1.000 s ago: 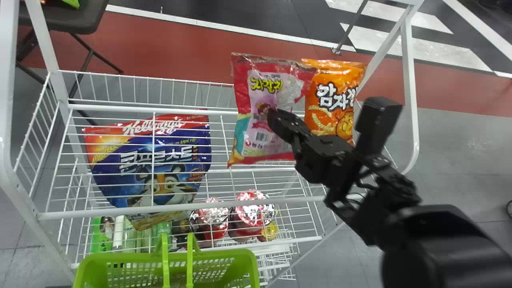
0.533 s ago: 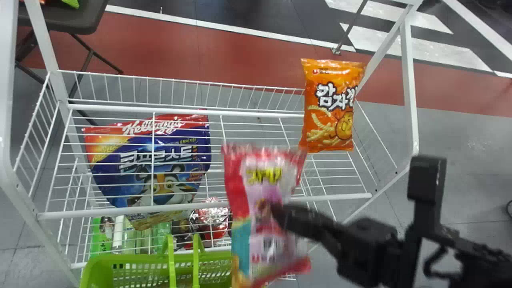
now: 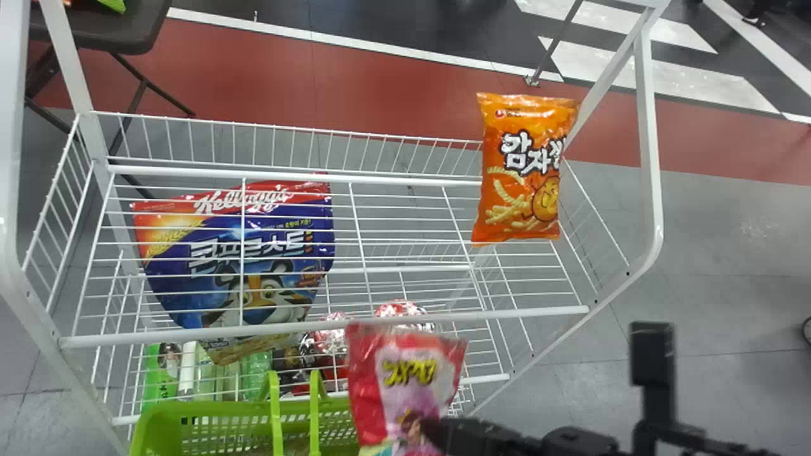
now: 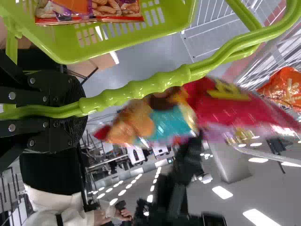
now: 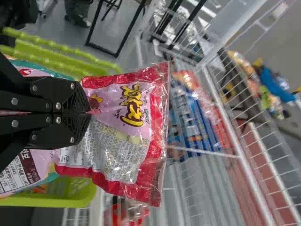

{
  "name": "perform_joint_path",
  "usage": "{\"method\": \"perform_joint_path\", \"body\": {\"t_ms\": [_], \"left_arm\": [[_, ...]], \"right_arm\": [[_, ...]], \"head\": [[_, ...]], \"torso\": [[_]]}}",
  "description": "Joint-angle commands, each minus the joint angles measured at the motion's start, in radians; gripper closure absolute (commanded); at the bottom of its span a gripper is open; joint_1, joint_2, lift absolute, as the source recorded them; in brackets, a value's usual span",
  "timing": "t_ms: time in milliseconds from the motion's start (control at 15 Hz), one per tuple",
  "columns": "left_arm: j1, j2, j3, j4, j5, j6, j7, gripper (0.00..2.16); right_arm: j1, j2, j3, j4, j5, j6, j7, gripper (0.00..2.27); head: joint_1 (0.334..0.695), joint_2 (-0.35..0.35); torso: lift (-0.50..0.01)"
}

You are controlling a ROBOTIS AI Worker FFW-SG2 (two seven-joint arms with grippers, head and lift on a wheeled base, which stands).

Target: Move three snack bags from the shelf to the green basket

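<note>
Right gripper (image 3: 429, 432): fingers pinching red-and-pink snack bag (image 3: 405, 373), near green basket (image 3: 155, 432)
Left gripper (image 4: 83, 109): fingers clamped round basket handle (image 4: 141, 92)
Shelf (image 3: 538, 311): orange snack bag (image 3: 523, 190), right end
Basket: another bag (image 4: 94, 10) inside

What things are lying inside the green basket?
Inside the green basket, part of a snack bag shows, printed with curled snacks. What lies deeper cannot be told: in the right wrist view, the pink bag in the right gripper covers much there.
</note>
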Motion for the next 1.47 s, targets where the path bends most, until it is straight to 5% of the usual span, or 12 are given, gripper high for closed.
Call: {"method": "perform_joint_path", "body": {"t_ms": [0,667,733,867,1067,1400], "left_arm": [[0.002,0.000,0.000,0.001,0.000,-0.004,-0.002,1.55],[0.016,0.000,-0.001,-0.013,-0.002,-0.007,0.000,1.55],[0.016,0.002,0.000,-0.015,-0.002,-0.007,0.000,1.55],[0.015,0.000,0.000,-0.013,-0.002,-0.007,0.001,1.55],[0.010,0.000,-0.001,-0.010,-0.002,-0.007,0.001,1.55],[0.004,0.000,-0.012,-0.004,-0.006,-0.007,0.010,1.55]], "right_arm": [[0.017,-0.024,0.107,0.098,0.068,0.014,-0.002,2.24],[-0.029,-0.047,0.331,0.391,0.135,-0.334,-0.017,2.20],[-0.037,-0.056,0.331,0.389,0.135,-0.267,-0.015,1.89],[-0.027,-0.071,0.317,0.340,0.164,-0.184,-0.015,0.00],[0.012,-0.068,0.273,0.244,0.176,-0.163,-0.038,0.04],[0.158,-0.058,0.290,0.122,0.201,-0.764,-0.129,0.09]], "head": [[0.695,-0.350],[0.695,-0.350],[0.695,-0.350],[0.695,-0.350],[0.695,-0.350],[0.695,-0.350]], "torso": [[-0.048],[-0.048],[-0.048],[-0.048],[-0.048],[-0.048]]}}
